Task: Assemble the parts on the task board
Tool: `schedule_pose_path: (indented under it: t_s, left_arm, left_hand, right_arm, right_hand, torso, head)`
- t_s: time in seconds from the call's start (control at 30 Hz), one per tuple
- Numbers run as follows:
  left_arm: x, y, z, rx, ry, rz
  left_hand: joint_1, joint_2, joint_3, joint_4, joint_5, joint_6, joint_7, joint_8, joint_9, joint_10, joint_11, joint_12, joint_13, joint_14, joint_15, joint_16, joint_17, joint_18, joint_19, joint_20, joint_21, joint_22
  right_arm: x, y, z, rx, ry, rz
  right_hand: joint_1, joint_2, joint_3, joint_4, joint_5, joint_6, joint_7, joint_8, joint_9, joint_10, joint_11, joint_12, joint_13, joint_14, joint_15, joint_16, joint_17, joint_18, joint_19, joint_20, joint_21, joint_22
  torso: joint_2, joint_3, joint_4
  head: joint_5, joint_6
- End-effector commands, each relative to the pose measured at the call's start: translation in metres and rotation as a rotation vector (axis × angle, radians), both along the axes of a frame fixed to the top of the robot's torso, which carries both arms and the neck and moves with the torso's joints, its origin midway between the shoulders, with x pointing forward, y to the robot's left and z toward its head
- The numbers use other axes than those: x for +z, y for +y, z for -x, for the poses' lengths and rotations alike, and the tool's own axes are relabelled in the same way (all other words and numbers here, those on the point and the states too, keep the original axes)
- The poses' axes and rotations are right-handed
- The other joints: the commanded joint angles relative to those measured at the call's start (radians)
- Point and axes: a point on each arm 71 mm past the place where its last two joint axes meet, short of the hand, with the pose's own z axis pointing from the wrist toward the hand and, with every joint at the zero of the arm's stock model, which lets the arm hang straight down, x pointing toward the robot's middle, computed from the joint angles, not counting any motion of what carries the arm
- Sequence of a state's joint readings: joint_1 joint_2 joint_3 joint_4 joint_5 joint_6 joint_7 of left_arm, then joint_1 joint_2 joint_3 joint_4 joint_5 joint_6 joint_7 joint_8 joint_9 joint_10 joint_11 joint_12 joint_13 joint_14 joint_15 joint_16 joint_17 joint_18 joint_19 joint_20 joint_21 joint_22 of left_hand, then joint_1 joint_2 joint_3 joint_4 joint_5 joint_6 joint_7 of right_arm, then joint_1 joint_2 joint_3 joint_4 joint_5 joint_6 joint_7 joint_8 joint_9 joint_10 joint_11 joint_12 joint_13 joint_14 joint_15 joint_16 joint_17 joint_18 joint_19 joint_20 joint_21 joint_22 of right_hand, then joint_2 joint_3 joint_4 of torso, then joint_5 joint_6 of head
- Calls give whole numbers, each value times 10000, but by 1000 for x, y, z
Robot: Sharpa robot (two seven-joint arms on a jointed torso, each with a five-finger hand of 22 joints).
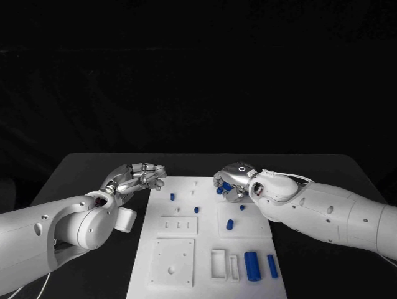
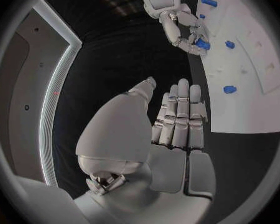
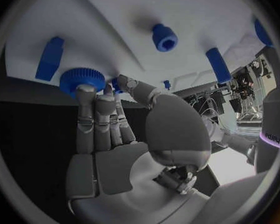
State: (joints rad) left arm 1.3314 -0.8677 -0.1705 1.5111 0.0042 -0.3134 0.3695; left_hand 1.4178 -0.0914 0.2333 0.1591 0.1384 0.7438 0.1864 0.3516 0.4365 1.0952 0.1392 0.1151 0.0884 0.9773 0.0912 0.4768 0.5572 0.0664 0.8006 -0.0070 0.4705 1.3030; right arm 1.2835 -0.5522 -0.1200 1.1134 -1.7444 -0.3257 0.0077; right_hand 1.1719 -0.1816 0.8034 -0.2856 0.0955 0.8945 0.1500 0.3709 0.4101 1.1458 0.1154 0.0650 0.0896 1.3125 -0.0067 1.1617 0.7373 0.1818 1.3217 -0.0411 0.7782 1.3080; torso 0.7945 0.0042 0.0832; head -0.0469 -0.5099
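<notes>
Hovering just off the board's (image 1: 208, 249) left edge near its far corner, the left hand (image 1: 140, 175) holds nothing; fingers straight and side by side in its wrist view, not on any part. Board sits mid-counter (image 1: 91, 168) w/ blue parts scattered on it: small pegs near the far end, longer cylinders (image 1: 251, 265) at the near right. Right hand (image 1: 233, 180) is over the board's far right area, fingertips part open around a round blue knob (image 3: 82, 79) right at the board surface. Knob's axis looks roughly upright to the board, prob. about to be grasped. Right hand is clearly nearer the work; next move likely turns on closing the fingers on the knob.
</notes>
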Motion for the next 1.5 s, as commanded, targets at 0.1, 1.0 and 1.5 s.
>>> schedule_pose_path:
  t_s: [0.1,1.0,1.5]
  left_arm:
    - [1,-2,0,-156,-17,139]
    - [1,-2,1,-179,9,140]
    - [1,-1,0,-114,2,116]
  left_hand:
    - [-8,-50,-62,23,-69,47,23,-65,-17,14,-11,-67,-13,59,-21,-50,18,151,-6,-35,-64,-9]
    - [27,-43,-66,19,-61,60,17,-68,-34,28,-19,-94,-18,69,-23,-76,41,154,-6,-38,-65,-10]
    - [64,-41,-69,4,-44,67,17,-72,-46,40,-18,-114,-22,78,-25,-94,60,154,-6,-38,-65,-11]
  right_arm:
    - [-14,-3,3,-146,614,604]
    - [-6,7,3,-753,-28,141]
    - [22,27,3,-1014,-813,-673]
  right_hand:
    - [-50,-14,66,18,-151,227,30,11,20,313,-106,155,93,-32,-23,76,-46,800,182,-111,34,171]
    - [-525,215,438,393,-467,1094,-354,412,389,1383,-570,592,895,-84,-478,185,-182,800,178,-190,684,244]
    - [-534,207,511,341,-466,1289,-442,496,490,1574,-668,672,1102,-104,-576,200,-198,800,131,-280,814,231]
  torso:
    - [11,0,7]
    - [29,-4,7]
    - [33,-3,-8]
  head:
    - [-7,-1]
    - [-4,22]
    - [24,111]
